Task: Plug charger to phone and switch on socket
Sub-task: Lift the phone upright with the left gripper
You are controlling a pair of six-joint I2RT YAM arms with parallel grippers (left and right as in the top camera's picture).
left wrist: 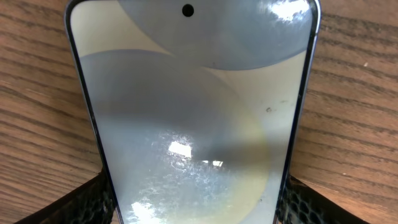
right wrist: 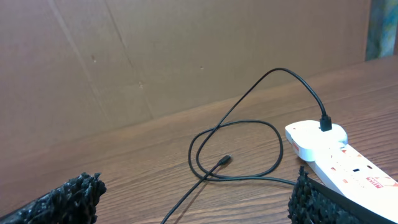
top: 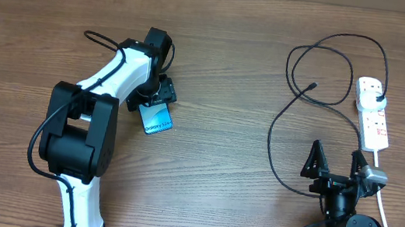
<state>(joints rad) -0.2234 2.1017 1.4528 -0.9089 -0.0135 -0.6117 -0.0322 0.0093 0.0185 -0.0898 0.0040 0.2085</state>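
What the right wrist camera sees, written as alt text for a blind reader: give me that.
A thin black charger cable loops across a wooden table, its plug seated in the end of a white socket strip at right and its connector tip lying free inside the loop. The right hand is wide open and empty, its black fingers framing the bottom corners.
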